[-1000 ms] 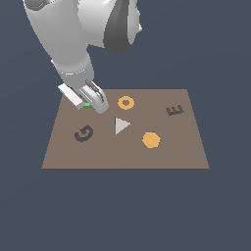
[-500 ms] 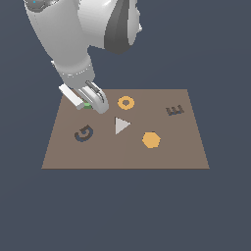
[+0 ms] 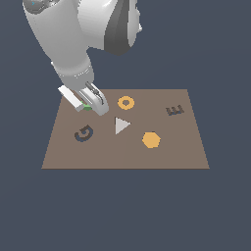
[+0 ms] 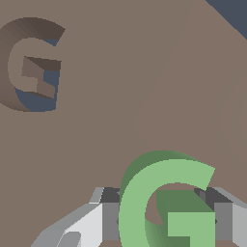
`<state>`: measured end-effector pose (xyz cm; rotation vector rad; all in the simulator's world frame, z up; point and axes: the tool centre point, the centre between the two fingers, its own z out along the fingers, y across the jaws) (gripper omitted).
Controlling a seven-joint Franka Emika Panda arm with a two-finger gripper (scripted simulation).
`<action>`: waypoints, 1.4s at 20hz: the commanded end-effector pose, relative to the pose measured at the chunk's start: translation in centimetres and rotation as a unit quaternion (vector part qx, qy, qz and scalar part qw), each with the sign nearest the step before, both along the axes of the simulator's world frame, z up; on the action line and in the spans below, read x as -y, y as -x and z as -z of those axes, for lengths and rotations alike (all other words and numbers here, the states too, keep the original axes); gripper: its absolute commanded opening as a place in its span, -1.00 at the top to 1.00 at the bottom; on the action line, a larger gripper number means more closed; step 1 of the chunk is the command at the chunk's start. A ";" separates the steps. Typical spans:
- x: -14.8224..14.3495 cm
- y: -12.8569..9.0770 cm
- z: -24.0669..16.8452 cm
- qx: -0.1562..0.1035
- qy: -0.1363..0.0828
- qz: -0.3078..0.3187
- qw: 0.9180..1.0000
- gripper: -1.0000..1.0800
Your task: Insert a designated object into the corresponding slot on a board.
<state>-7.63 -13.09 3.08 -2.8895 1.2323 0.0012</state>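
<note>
The green G-shaped designated object (image 4: 140, 207) lies flat between my gripper's (image 4: 166, 217) two fingers (image 4: 91, 224), whose dark pads press against its two sides. In the exterior view only a sliver of the green G (image 3: 87, 107) shows under the gripper (image 3: 93, 107), at the far left part of the brown board (image 3: 122, 152). The dark G-shaped slot (image 3: 84, 133) lies apart from it, nearer the board's front edge, and it is empty in the wrist view (image 4: 34, 102).
On the board sit an orange ring (image 3: 126, 102), a grey triangle (image 3: 121, 125) and an orange hexagon (image 3: 151, 139). A dark E-shaped recess (image 3: 174, 110) lies toward the exterior view's right. The bulky arm (image 3: 73, 39) rises above the far left corner.
</note>
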 end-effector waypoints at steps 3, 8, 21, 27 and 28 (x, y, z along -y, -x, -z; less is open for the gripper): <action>-0.1 -1.3 -0.1 0.000 0.000 0.006 1.000 1.00; -0.2 -3.6 -0.3 0.000 0.000 0.018 1.000 1.00; 0.0 -10.2 -0.9 0.000 0.000 0.053 0.999 1.00; 0.2 -11.5 -1.0 0.000 0.000 0.060 0.998 1.00; 0.2 -11.6 -1.0 0.000 0.000 0.061 0.998 1.00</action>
